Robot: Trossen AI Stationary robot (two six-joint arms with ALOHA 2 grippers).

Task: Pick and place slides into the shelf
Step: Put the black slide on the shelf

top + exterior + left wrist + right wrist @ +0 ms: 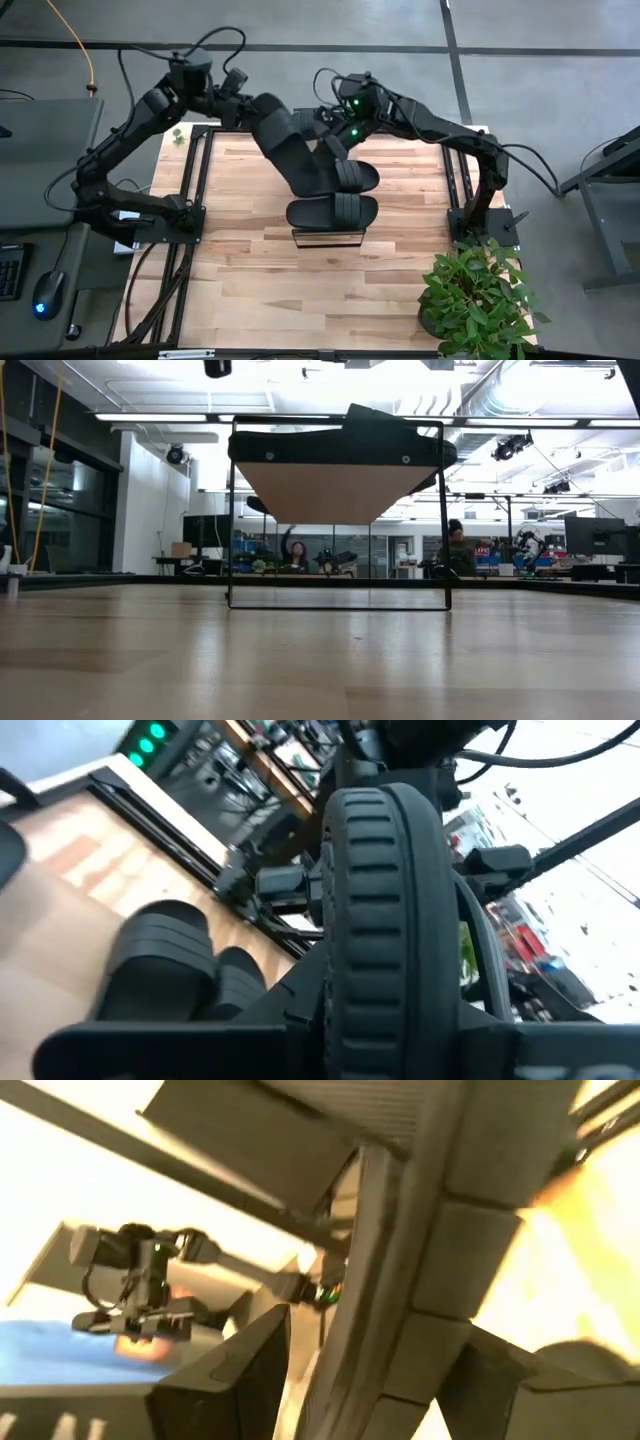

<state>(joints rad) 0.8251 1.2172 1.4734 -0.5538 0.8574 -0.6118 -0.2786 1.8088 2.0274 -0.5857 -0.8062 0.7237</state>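
Low view: wooden table [300, 660], bright office behind.

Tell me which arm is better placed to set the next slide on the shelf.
Left, probably: its tool carries a slide angled toward the shelf, where two slides already lie. The right tool's load is unclear.
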